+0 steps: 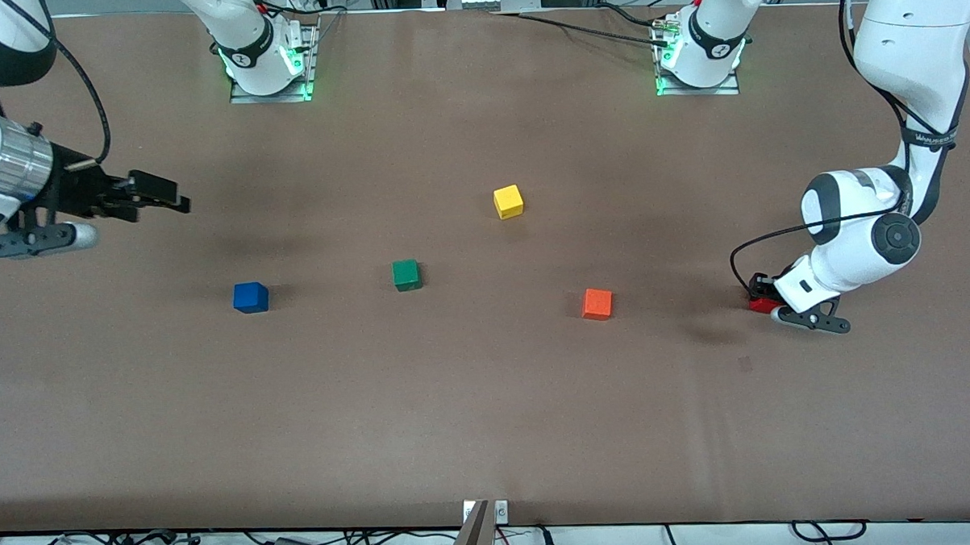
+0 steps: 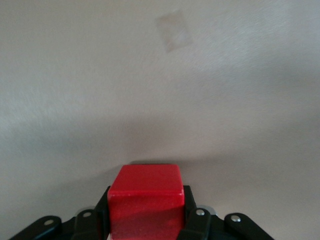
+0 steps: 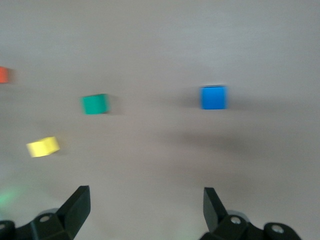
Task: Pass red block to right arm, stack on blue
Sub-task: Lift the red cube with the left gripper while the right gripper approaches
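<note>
Two arms sit at opposite table ends, and we read across: the right gripper [image 1: 177, 201] waits in the air with fingers apart, above the table's right-arm end, the blue block [image 1: 250, 297] below and nearest it; then, at the left arm's end, the left gripper [image 1: 762, 297] is clamped on the red block [image 1: 764, 303] down at the table, so we judge a long carry toward the right arm

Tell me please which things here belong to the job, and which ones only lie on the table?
Belong to the job:
- red block, gripped by the left tool at the left arm's end of the table
- blue block
- right tool, open, waiting above the table

Only lying about:
- green block
- yellow block
- orange block
</note>
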You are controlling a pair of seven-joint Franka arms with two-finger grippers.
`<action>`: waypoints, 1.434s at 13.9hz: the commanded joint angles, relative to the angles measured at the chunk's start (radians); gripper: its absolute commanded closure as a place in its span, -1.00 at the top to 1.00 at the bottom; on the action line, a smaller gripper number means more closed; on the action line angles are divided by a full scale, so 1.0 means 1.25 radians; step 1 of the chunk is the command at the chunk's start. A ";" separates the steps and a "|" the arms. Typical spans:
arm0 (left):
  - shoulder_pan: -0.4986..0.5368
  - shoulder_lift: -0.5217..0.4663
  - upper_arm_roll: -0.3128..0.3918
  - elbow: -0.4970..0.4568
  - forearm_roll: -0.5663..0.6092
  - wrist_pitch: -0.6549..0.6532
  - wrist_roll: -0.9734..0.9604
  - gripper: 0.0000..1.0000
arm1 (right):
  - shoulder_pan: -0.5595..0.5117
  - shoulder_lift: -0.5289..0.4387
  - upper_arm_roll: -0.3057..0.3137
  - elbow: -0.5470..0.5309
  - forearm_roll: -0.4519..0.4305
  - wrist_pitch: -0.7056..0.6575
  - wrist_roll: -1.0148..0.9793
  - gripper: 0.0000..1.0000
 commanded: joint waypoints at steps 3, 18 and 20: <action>-0.002 -0.044 -0.017 0.165 0.017 -0.292 0.138 -0.69 | 0.034 0.092 -0.002 0.010 0.282 0.002 -0.011 1.00; 0.017 -0.051 -0.158 0.312 -0.693 -0.462 0.897 -0.75 | 0.114 0.214 -0.003 0.003 0.791 0.021 -0.230 1.00; 0.000 -0.049 -0.160 0.311 -0.787 -0.462 0.993 -0.75 | 0.112 0.234 -0.003 0.003 0.846 0.017 -0.246 1.00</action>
